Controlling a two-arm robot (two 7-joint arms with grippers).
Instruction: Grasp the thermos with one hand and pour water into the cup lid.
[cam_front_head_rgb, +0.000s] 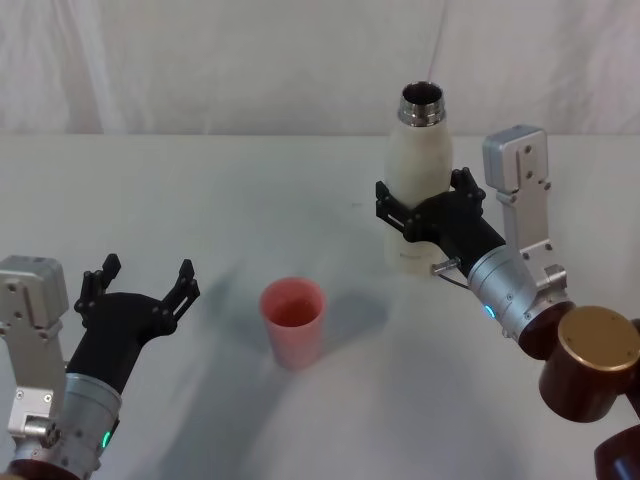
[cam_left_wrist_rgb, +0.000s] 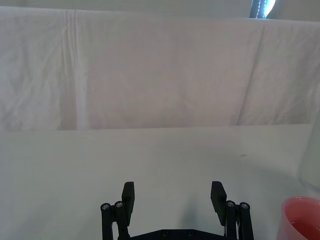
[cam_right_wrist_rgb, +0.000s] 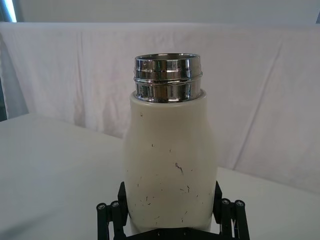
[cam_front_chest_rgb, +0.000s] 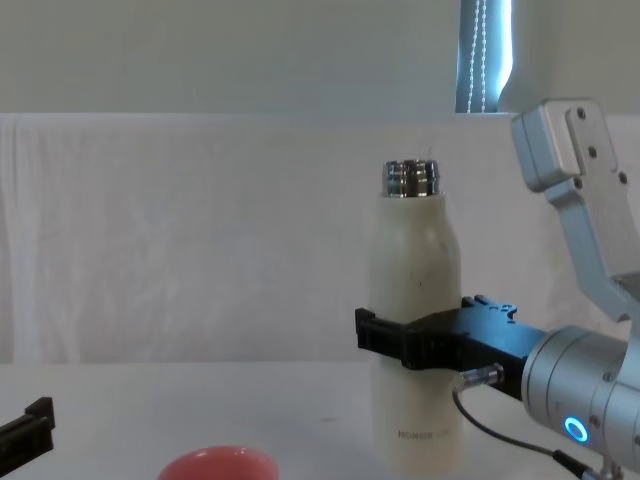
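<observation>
Standing upright on the white table (cam_front_head_rgb: 200, 200), thermos (cam_front_head_rgb: 420, 190) likely rigid, smooth, heavy with water; right gripper (cam_front_head_rgb: 428, 215) clamping its lower body, a sound hold; left gripper (cam_front_head_rgb: 140, 285) idling wide beside the pink cup lid (cam_front_head_rgb: 293, 320)

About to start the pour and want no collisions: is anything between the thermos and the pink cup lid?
Nothing visible. Bare table lies between the thermos, held by the right tool, and the cup lid. The left tool sits open beyond the cup.
</observation>
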